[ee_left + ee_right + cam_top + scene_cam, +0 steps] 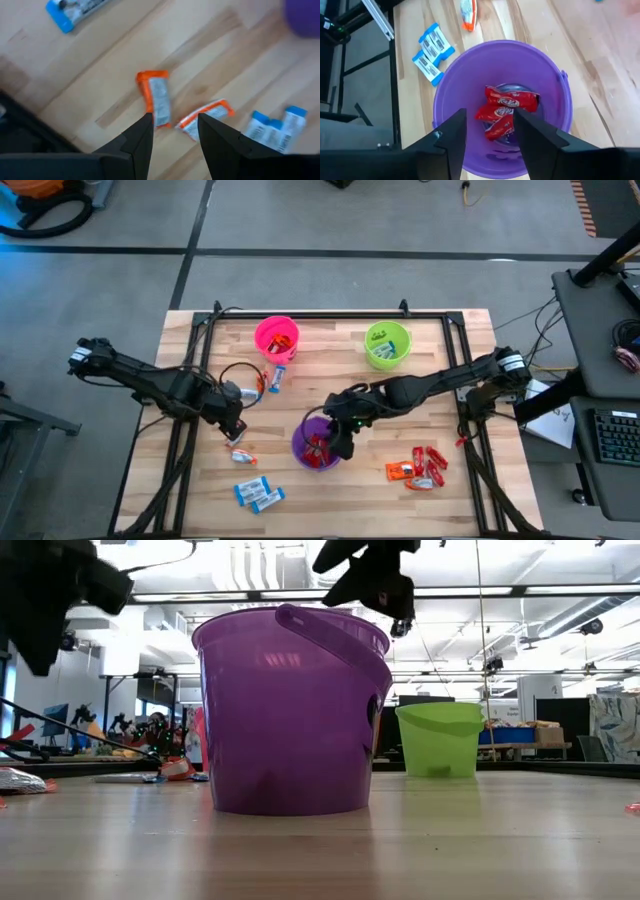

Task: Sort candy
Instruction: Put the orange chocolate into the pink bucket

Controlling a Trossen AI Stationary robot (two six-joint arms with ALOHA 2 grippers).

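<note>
Wooden bench [200, 490] — left hand [174, 125], fingers apart, hovers over orange candy [156, 97]; right hand [487, 125], open and empty, hangs above purple bucket [450, 95].

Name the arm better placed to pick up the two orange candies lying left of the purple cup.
Left. The left gripper hangs open right above the orange candies, fingers framing them. The right gripper is open over the purple cup, which holds red candies.

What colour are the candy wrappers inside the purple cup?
Red, clearest in the right wrist view: the red candies lie at the bottom of the purple cup.
</note>
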